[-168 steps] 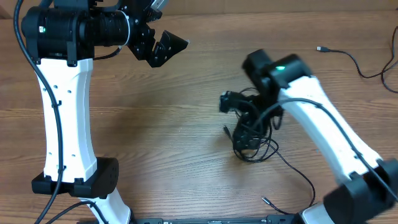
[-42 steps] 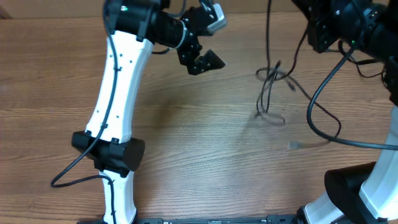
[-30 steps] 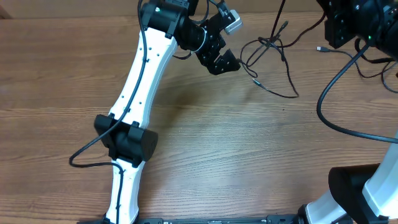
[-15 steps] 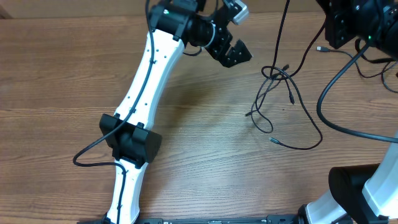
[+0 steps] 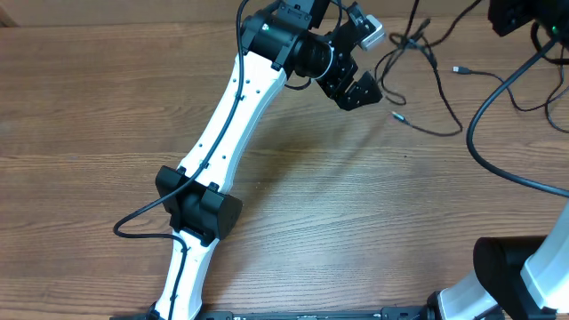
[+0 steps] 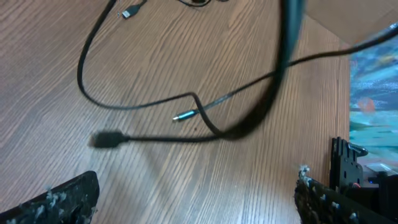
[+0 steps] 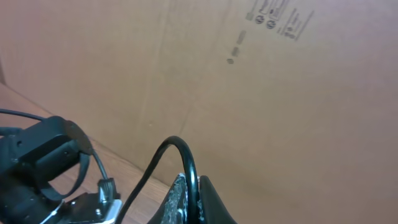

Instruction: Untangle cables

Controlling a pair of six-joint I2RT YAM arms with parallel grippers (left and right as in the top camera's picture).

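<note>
1. Two claws, two states. The left gripper (image 5: 360,89) has its jaws spread wide and holds nothing. It hovers over the table (image 5: 107,133) near 12 o'clock in the overhead view. The right gripper (image 7: 188,198) is pinched together on one thin black cord, raised high toward 1 o'clock.
2. The cables (image 5: 418,49) hang from that raised pinch and dangle above the wood just on the 3 o'clock side of the left gripper. The near plug (image 5: 397,116) hangs close to its fingers, and the far plug (image 5: 460,68) lies further toward 3 o'clock.
3. We judge that closing the open claw on several crossing strands at once, then pulling, could tighten the tangle.
4. The raised cord is held at one narrow point. A tug from the other arm could slide it out, and the whole bundle would drop in a heap.
5. Dangling strands could snag on the left arm's wrist as it reaches in.
6. In the overhead view the right gripper is cut off at the top edge. Only its own camera shows the grip, against a cardboard wall (image 7: 280,93).
7. In the left wrist view one cord hangs close to the lens and is blurred, so we cannot tell which strand it is.
8. We cannot count the cables. We also cannot tell whether the crossings are knotted or merely overlapping.
</note>
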